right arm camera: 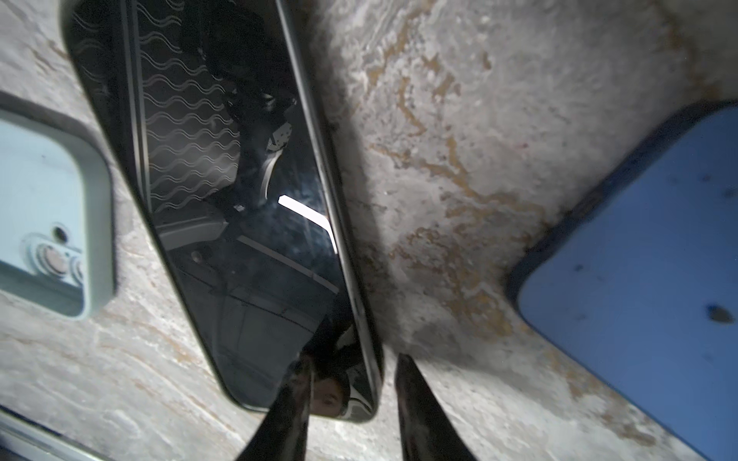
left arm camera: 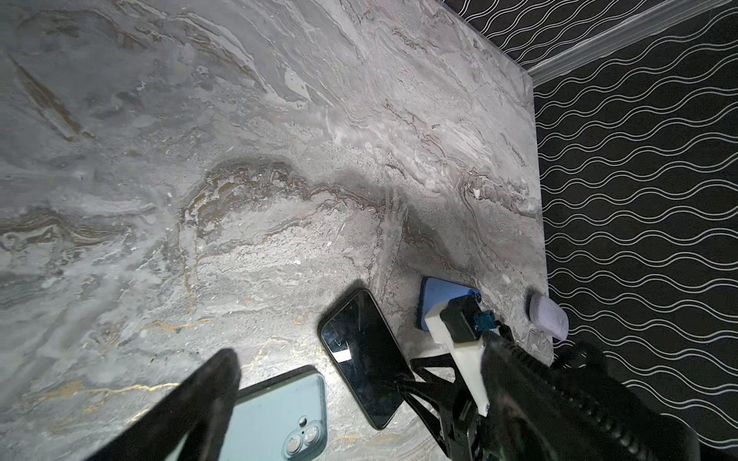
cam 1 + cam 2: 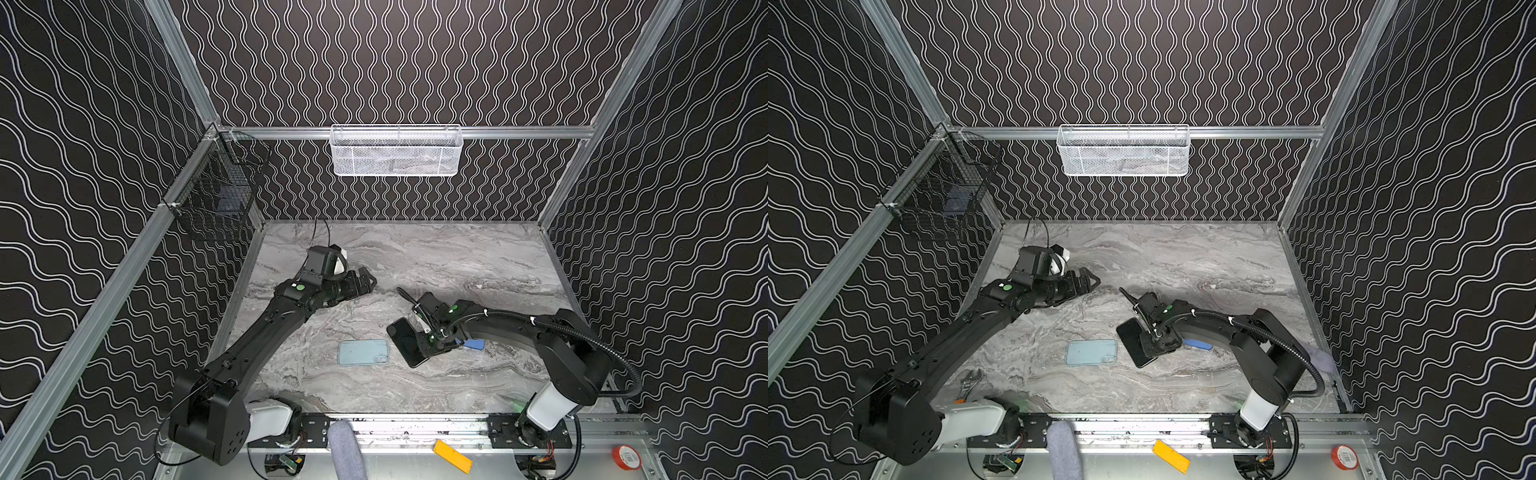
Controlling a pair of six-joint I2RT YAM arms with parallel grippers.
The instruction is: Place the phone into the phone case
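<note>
We find the black phone (image 3: 403, 343) lying screen up at lower centre of the table (image 3: 457, 257) in both top views, just right of the pale teal slab (image 3: 363, 352) that we take for the case, and apart from it. The right gripper (image 1: 351, 357) straddles the phone's long edge near a corner with its jaws narrowly apart and not clamped: bare table shows between the outer finger (image 1: 415, 399) and the rim. The left gripper (image 3: 365, 281) hangs wide open at upper left, holding nothing. We judge the phone stiff and fairly heavy, its glass slick and breakable; we would pinch across the rim near mid-length, so it cannot pivot or slip
</note>
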